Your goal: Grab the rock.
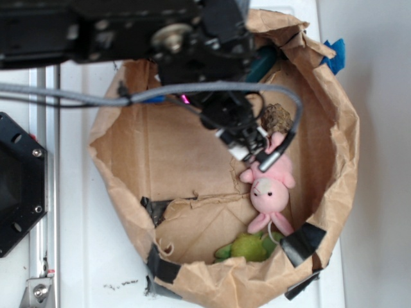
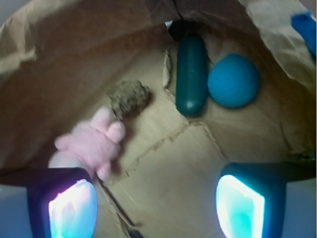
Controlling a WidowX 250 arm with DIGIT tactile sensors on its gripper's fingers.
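Brown paper crumples all around me: I hang inside a low paper-bag basin [image 1: 334, 128] patched with black tape, its floor creased and torn along one seam. My pincer [image 2: 156, 203] stands wide, nothing between the two glowing pads [image 2: 240, 208], bare paper showing in the gap.

The rock [image 2: 129, 97] lies ahead of me and a little to the left, a small lumpy brown-grey stone, rough and pitted, hard where everything near it is soft. The pink plush [image 2: 94, 141] lies just beside it, its fuzzy foot touching or nearly touching the stone, and its body reaches right under my left finger. That is my chief worry: if I come down as I stand now, I judge that finger would land on the plush, or the pads would pinch fleece along with the stone, or push the rock away.

To the right of the rock, clearly apart, lies the dark green cucumber-shaped toy [image 2: 192, 74], smooth and rounded, with the teal ball [image 2: 234, 81] touching or almost touching its far side. The ball would roll at a nudge, so swinging too far right is risky. The rock's uneven faces may slip between flat pads, and the thin paper floor could snag a fingertip or ruck up.

A green plush [image 1: 249, 247] rests near the basin's wall beyond the pink one, out of my way.
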